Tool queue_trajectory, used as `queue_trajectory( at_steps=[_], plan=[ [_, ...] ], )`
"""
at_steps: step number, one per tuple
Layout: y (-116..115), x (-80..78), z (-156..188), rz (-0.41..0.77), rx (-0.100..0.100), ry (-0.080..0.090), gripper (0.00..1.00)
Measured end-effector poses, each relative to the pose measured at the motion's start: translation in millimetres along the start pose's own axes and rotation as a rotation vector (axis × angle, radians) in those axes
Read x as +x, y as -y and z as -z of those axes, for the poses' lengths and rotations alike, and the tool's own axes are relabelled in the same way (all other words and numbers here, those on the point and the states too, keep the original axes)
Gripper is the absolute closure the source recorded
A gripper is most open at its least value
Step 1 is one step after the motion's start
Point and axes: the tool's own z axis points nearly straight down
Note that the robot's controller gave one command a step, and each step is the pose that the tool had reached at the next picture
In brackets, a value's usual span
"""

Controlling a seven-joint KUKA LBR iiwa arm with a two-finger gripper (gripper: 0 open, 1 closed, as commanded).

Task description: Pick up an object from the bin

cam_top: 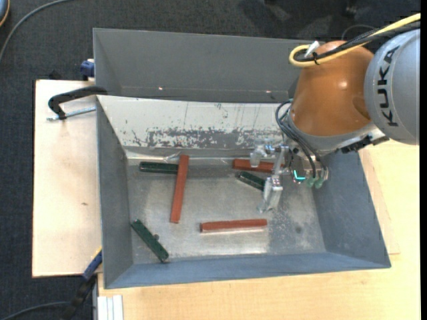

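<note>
The letters KUKA, black on the pale grey shell of the arm (399,85), read plainly from my remote desk, running along the casing at 2 o'clock of the scene. To the left of them a smooth, glossy orange cover (330,92) rounds the wrist, with a yellow cable (308,54) looped over its top. The gripper (270,195), bare metal with thin wires about it, hangs inside the grey metal bin (200,59) at 3 o'clock of the floor; whether its jaws stand apart or together I cannot tell. Just beside it, at its 9 o'clock, lies a short dark green stick (251,180), straight-edged and slanted, its right end close against the gripper, though I cannot say that they touch. At 12 o'clock of that stick a short red-brown stick (247,165) lies along the foot of the back wall, whose sheet metal is worn pale and flecked with dark scratches. Well apart from the gripper, a long red-brown bar (178,189) lies nearly upright in the view at 9 o'clock of the floor, its top end by a dark green strip (157,168) at 10 o'clock. A second red-brown bar (233,226) lies level at 5 o'clock, and a dark green rod (149,240) lies slanted in the 7 o'clock corner. The floor is dull, speckled metal.
</note>
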Motion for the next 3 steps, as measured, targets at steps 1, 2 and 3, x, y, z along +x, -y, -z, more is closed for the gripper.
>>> queue_trajectory(
  at_steps=[1, 2, 3],
  plan=[
    [0, -1.7, 4, 0.000, 0.000, 0.008, 1.00],
    [0, -1.7, 4, 0.000, 0.000, 0.008, 0.00],
    [-45, 15.0, -103, 0.251, -0.001, 0.001, 0.00]
  ],
)
